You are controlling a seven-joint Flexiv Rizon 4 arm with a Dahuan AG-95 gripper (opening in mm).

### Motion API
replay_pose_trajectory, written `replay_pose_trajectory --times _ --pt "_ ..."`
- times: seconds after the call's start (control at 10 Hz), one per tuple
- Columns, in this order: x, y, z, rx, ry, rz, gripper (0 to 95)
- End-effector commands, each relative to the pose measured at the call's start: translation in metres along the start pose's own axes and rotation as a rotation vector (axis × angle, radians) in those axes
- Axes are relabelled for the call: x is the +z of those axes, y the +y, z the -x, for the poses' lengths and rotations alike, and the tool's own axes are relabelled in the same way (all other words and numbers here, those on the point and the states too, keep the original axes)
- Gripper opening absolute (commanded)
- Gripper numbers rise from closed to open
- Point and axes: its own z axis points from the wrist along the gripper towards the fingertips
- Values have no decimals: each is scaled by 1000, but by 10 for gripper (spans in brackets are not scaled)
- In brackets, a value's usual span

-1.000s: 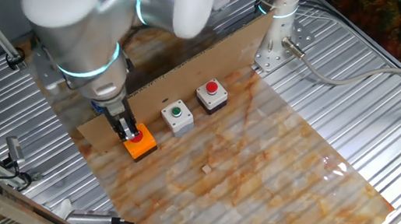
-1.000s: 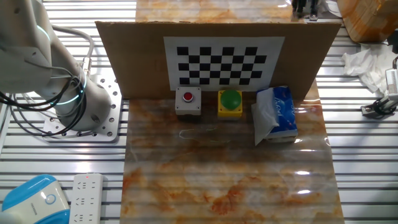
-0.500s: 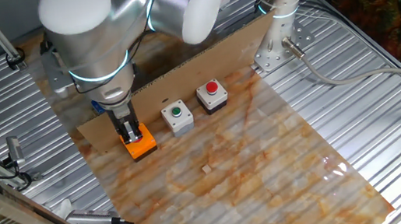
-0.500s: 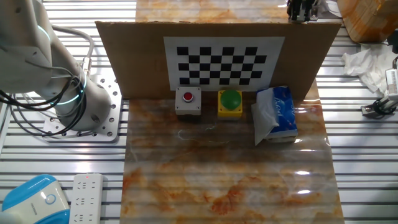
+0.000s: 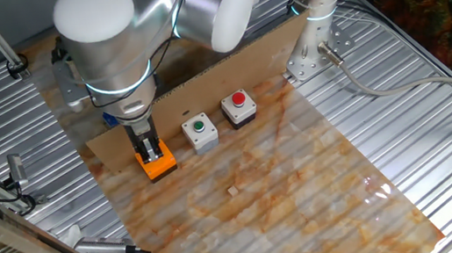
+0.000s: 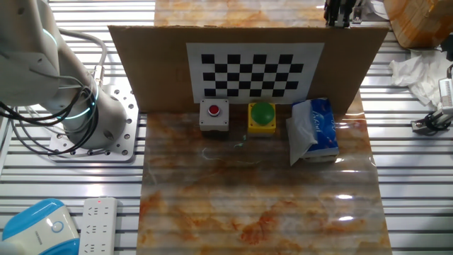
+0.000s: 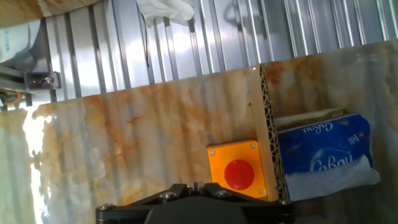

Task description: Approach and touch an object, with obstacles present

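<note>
A long brown cardboard strip (image 5: 226, 64) stands on edge across the marbled mat; it also shows in the other fixed view (image 6: 152, 71) and edge-on in the hand view (image 7: 267, 124). An orange box with a red button (image 5: 161, 164) sits against the strip's left end. My gripper (image 5: 148, 149) is shut and empty, pointing down right over this box and hiding its button. In the hand view the box (image 7: 239, 169) lies just ahead of my closed gripper (image 7: 195, 185). They do not touch. In the other fixed view only the gripper's (image 6: 338, 13) fingers show behind the strip.
A grey box with a green button (image 5: 199, 131) and a white box with a black base and a red button (image 5: 239, 107) stand along the strip. On its other side are a red-button box (image 6: 214, 115), a yellow green-button box (image 6: 262, 117) and a blue tissue pack (image 6: 315, 129).
The gripper has shifted slightly along the strip over the orange box and now hides its red button. The arm's big joint has swung right. The boxes have not moved.
</note>
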Motion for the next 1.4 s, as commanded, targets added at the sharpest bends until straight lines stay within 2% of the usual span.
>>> replay_pose_trajectory --times 0.1,1.1,1.4 --pt "-1 1 1 0 5 -4 0" --pt "-2 2 2 -2 18 -43 0" --pt "-2 2 2 -6 -3 -38 0"
